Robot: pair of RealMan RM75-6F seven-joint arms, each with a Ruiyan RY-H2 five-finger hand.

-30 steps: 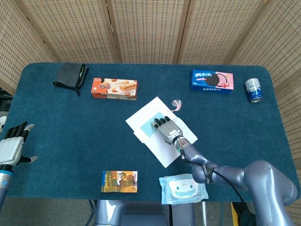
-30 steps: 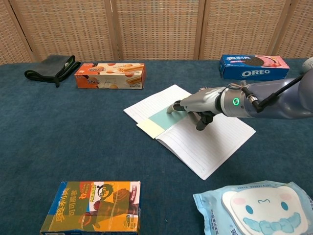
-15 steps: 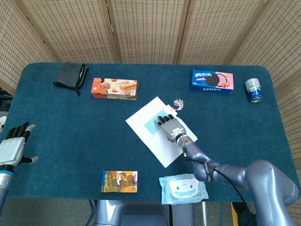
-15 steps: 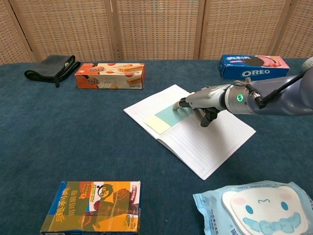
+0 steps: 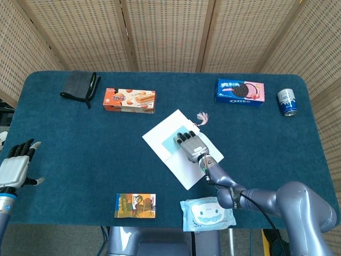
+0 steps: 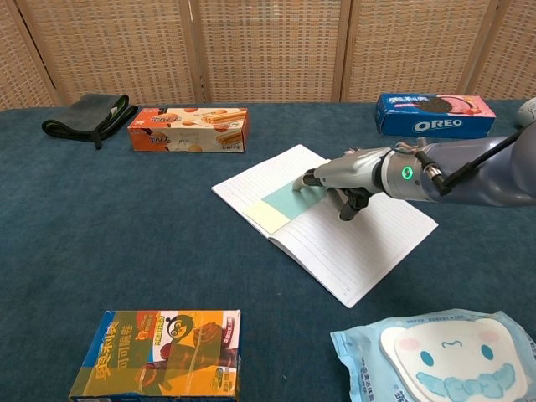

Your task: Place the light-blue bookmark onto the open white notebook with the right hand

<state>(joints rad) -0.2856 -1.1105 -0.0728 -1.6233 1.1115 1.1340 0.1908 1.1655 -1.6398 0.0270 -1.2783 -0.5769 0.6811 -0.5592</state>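
— What changed since half a second ago?

— Backward a little: my right robot hand (image 6: pixel 356 177) has slid toward me across the open white notebook (image 6: pixel 360 243), and the light-blue bookmark (image 6: pixel 283 198) came with it, sitting slightly nearer the spine's lower end than before.

— Where's the bookmark now?

— Flat on the notebook, along the fold, its pale yellow end by the near-left edge. In the head view its pink tassel (image 5: pixel 201 117) pokes out past the far edge of the notebook (image 5: pixel 181 160).

— And your hands?

— My right robot hand (image 5: pixel 192 145) lies palm down, fingers (image 6: pixel 311 178) half bent and pressing on the bookmark's blue part. I can't tell whether any finger pinches it. My left robot hand (image 5: pixel 14 165) hovers at the surface (image 5: pixel 80 160) edge, fingers spread, holding nothing.
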